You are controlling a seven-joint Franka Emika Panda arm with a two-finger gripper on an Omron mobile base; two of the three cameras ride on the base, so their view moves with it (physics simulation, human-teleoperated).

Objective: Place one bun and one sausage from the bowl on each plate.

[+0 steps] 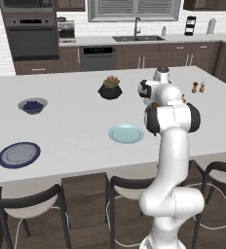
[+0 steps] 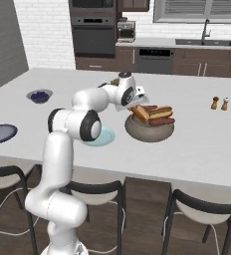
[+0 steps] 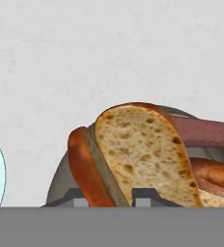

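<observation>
Hand view puts your jaws [image 3: 111, 198] astride the split bun [image 3: 133, 154], one tip on either side. That bun leans in the bowl [image 2: 150, 129] on the bench [image 2: 197, 134], beside the teal plate [image 2: 100, 137].

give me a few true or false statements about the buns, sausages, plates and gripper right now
1. Both plates already hold a bun. False: the teal plate and the blue-rimmed plate are bare.
2. The gripper is at the brown-grey bowl. True.
3. A bun stands between the fingertips. True.
4. The berry bowl sits beside the salt and pepper shakers. False: they are at opposite ends of the counter.
</observation>
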